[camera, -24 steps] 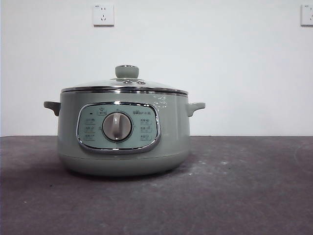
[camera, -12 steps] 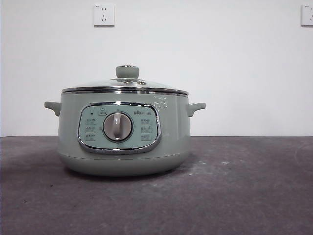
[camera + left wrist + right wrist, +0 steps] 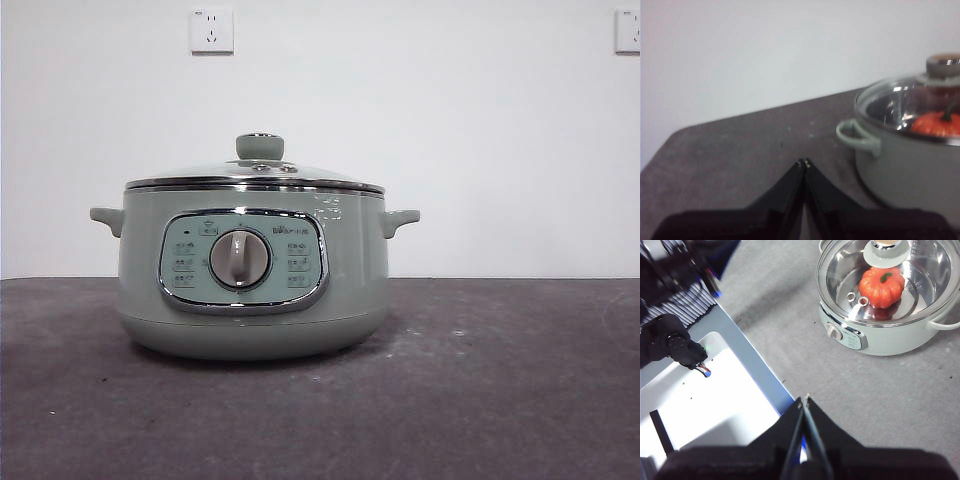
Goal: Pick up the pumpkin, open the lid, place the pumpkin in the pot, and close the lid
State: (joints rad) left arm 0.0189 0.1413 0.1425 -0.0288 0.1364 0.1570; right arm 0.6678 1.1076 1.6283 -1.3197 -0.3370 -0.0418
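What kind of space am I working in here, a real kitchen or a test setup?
Most likely a lab test bench, not a kitchen: a bare white wall with sockets, a dark grey table holding only the pot, and a toy pumpkin under its lid.

Dark grey table (image 3: 520, 400), scuffed w/ pale specks, pot (image 3: 252, 270) on it

Black, tapering two-jaw end effectors (image 3: 804, 162)

Sage-green pot (image 3: 254, 300), orange-red pumpkin (image 3: 882, 287) with green stem, clear chrome-rimmed lid (image 3: 255, 176), dark grey table (image 3: 480, 400).
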